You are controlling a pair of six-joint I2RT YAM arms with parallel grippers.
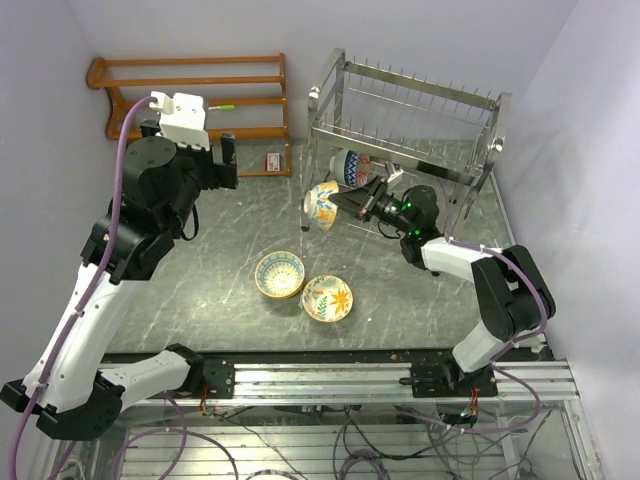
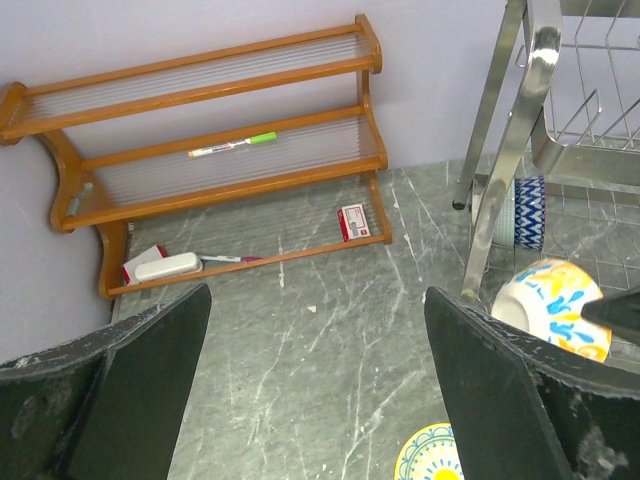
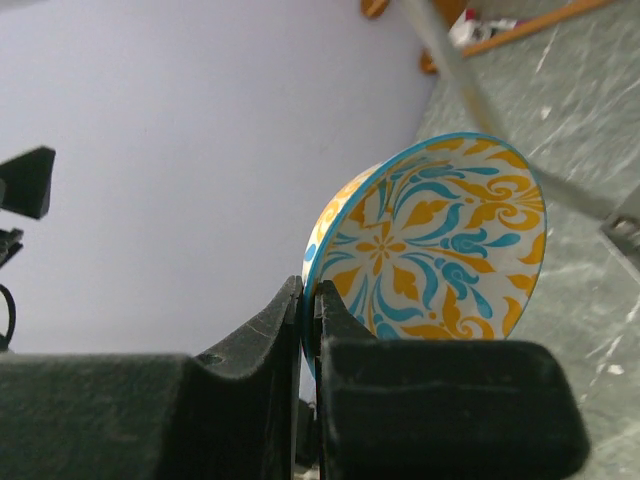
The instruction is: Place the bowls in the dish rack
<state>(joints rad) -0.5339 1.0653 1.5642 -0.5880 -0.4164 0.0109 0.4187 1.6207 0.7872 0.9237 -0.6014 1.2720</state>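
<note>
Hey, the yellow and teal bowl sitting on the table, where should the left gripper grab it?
The yellow and teal bowl sits upright, mouth up, with the orange-leaf bowl crowding its right side. So probably pinch the rim on its left, from straight above, one finger inside, one outside.

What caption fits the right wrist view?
Right gripper pinches the rim of a blue-and-orange floral bowl, held on edge with the grey tabletop behind.

Robot lab bench: aluminium rail (image 1: 330, 378), dangling cables (image 1: 352, 452), blank walls (image 1: 450, 40).
</note>
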